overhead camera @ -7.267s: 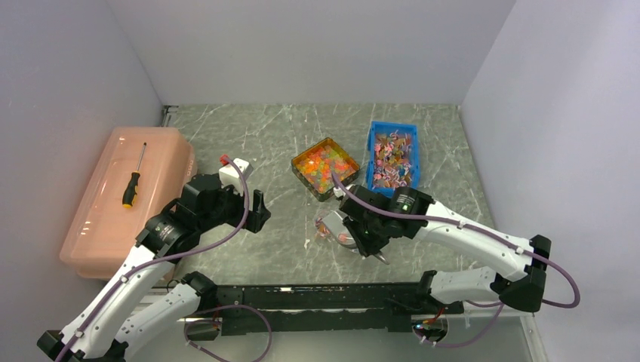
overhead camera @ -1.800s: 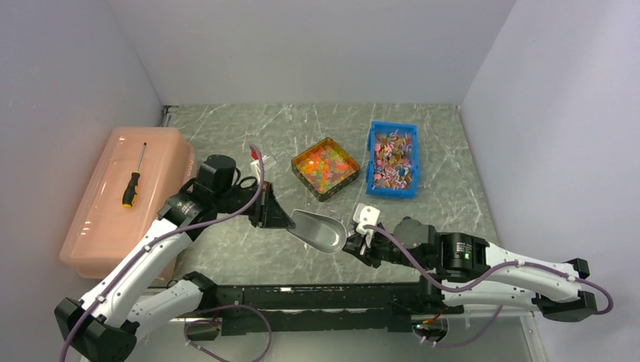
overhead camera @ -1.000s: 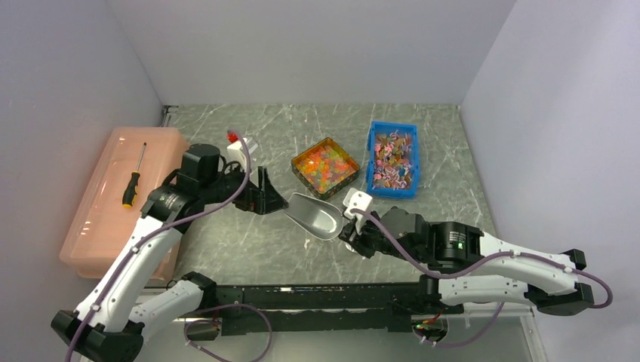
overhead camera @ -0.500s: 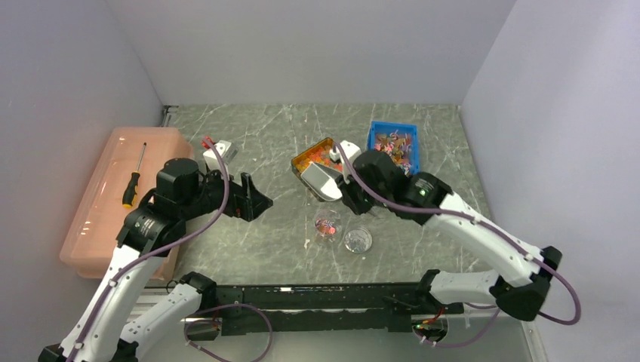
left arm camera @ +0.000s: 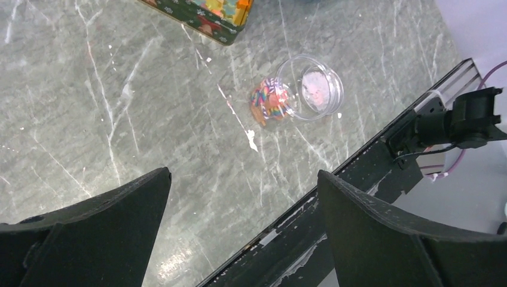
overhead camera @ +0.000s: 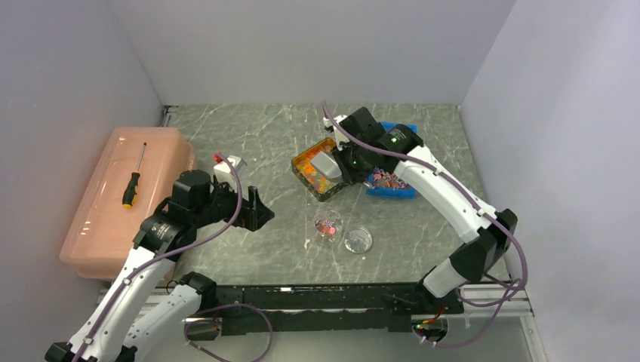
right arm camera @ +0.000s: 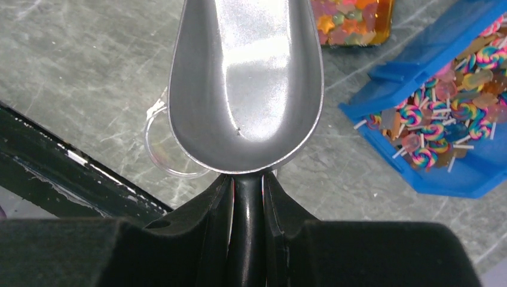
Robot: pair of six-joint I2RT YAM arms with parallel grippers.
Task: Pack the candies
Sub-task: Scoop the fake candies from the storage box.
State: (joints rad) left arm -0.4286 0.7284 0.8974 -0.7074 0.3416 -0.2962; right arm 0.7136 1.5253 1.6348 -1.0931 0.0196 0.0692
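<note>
Lab-style robot test cell, not a home. My workspace is a marble-pattern tabletop boxed in by plain white panels on three sides. Black metal rail along the near edge, my purple cables exposed. A screwdriver lies on a pink plastic bin.

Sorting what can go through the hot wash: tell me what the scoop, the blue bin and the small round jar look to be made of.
Scoop: metal, probably polished steel; its bowl gives mirror-like glare and reflections.
Blue bin: likely moulded plastic; even opaque colour with a dull sheen.
Small round jar: clear plastic, possibly glass; see-through wall, glossy rim.
</note>
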